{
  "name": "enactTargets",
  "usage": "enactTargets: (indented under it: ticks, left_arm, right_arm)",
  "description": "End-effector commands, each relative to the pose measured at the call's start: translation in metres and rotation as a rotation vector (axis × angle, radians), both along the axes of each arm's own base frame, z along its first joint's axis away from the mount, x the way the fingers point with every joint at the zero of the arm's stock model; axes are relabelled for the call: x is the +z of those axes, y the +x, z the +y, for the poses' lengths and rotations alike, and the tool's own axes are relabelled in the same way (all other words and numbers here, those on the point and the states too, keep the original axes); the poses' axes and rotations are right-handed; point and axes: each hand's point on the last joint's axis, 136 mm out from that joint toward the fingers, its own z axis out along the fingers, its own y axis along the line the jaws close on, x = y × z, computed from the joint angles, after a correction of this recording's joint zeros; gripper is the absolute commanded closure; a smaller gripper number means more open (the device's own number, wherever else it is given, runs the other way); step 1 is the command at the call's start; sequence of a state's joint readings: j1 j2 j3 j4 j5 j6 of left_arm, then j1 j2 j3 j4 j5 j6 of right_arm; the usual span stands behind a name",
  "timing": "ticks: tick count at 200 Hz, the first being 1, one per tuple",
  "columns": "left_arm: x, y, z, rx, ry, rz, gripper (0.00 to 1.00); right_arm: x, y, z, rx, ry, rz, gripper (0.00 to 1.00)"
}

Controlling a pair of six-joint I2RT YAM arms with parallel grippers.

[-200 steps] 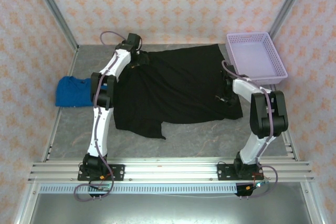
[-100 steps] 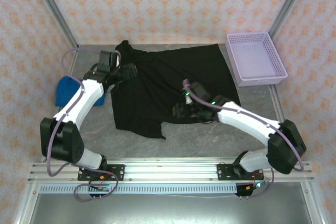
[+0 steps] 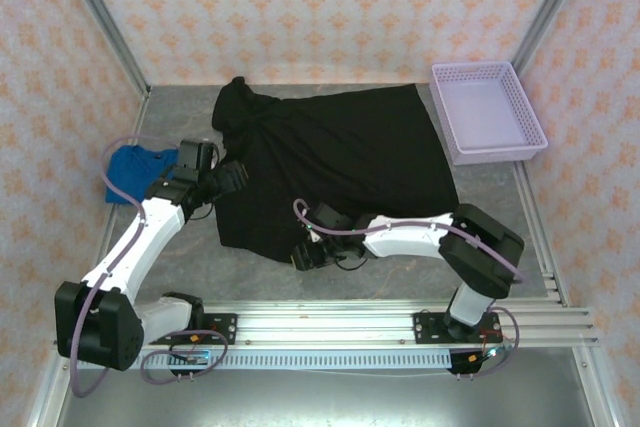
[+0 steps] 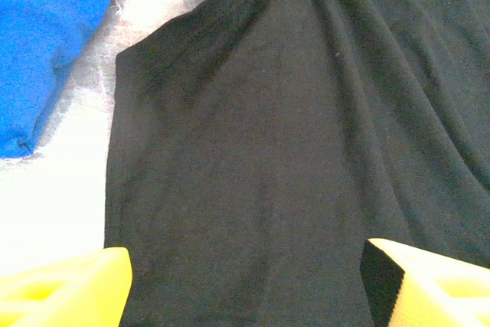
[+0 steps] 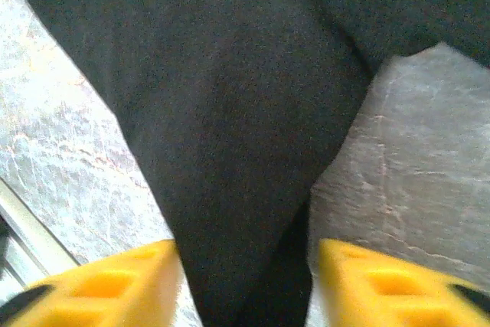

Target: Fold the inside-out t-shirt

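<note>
Right arm [image 3: 410,232] nearer, jaws astride t-shirt [image 5: 230,112].

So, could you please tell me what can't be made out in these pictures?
- Right wrist view: black t-shirt corner runs off the bottom edge between the right gripper fingers, blurred.
- Left wrist view: blue garment cut by the left edge.
- Top view: left gripper fingertips too small.

The black t-shirt [image 3: 340,167] lies spread across the middle of the grey table [image 3: 165,122], mostly flat with soft creases running through it. It is bunched into a lump at its far-left corner, and a narrow pointed flap trails off its near edge.
</note>
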State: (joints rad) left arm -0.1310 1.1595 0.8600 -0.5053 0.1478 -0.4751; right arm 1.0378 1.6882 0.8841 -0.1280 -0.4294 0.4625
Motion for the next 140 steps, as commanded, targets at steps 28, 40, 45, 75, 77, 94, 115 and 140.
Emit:
enactTargets:
  ticks: [28, 40, 45, 75, 77, 94, 115, 140]
  left_arm:
    - [-0.009, -0.027, 0.000, 0.012, -0.034, 0.036, 0.20]
    - [-0.008, -0.033, -0.003, 0.008, -0.056, 0.026, 0.20]
    - [-0.007, -0.035, -0.005, 0.005, -0.064, 0.017, 0.20]
    - [-0.011, -0.054, -0.011, -0.025, -0.073, 0.017, 0.20]
    - [-0.012, -0.055, -0.012, -0.027, -0.073, 0.019, 0.20]
    - [-0.017, -0.065, -0.016, -0.050, -0.068, 0.012, 0.21]
    - [-0.022, -0.075, -0.024, -0.066, -0.089, -0.011, 0.21]
    - [-0.028, -0.083, -0.036, -0.115, -0.106, -0.045, 0.23]
  right_arm:
    - [0.053, 0.008, 0.052, -0.008, 0.227, 0.053, 0.99]
    - [0.070, 0.013, 0.059, -0.026, 0.278, 0.080, 1.00]
    - [0.076, 0.016, 0.061, -0.035, 0.299, 0.094, 1.00]
    - [0.099, 0.043, 0.066, -0.165, 0.444, 0.193, 1.00]
    - [0.100, 0.044, 0.066, -0.171, 0.448, 0.196, 1.00]
    - [0.105, 0.055, 0.069, -0.217, 0.480, 0.223, 1.00]
    - [0.113, 0.069, 0.071, -0.285, 0.543, 0.251, 1.00]
    - [0.116, 0.088, 0.064, -0.377, 0.591, 0.274, 0.99]
